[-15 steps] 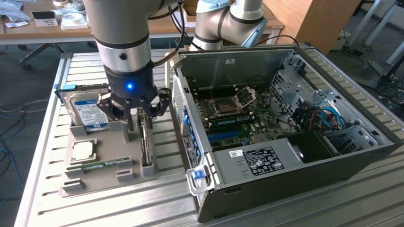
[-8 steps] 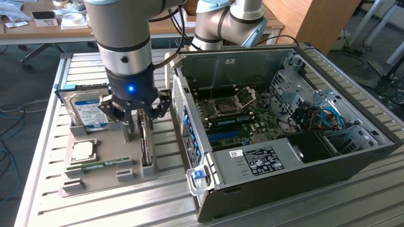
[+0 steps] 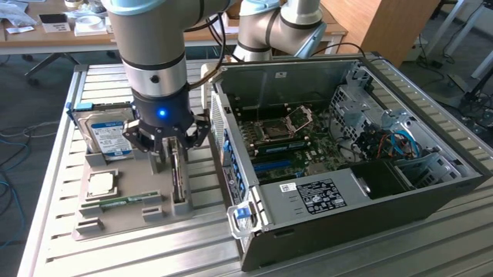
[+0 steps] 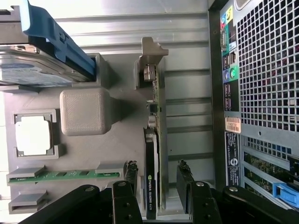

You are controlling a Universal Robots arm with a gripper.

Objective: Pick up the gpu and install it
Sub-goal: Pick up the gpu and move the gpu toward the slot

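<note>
Straddling the gpu (image 4: 150, 154), which stands edgewise in the gray tray (image 4: 126, 116), the end effector (image 4: 157, 165) gapes open.

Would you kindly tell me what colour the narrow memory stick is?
Green; the memory stick shows best in the wrist view.

A silver hard drive (image 3: 108, 137) with a blue label rests at the far end of a grey moulded holder (image 3: 127, 224). Nearer the camera a square processor chip (image 3: 101, 183) lies flat in its recess, and nearer still sits a narrow green memory stick (image 3: 123, 202). Just beside the holder, on the exterior view's right, an open computer case (image 3: 370, 213) lies on the slatted metal table (image 3: 431, 254), with its motherboard (image 3: 292, 144) exposed.
</note>
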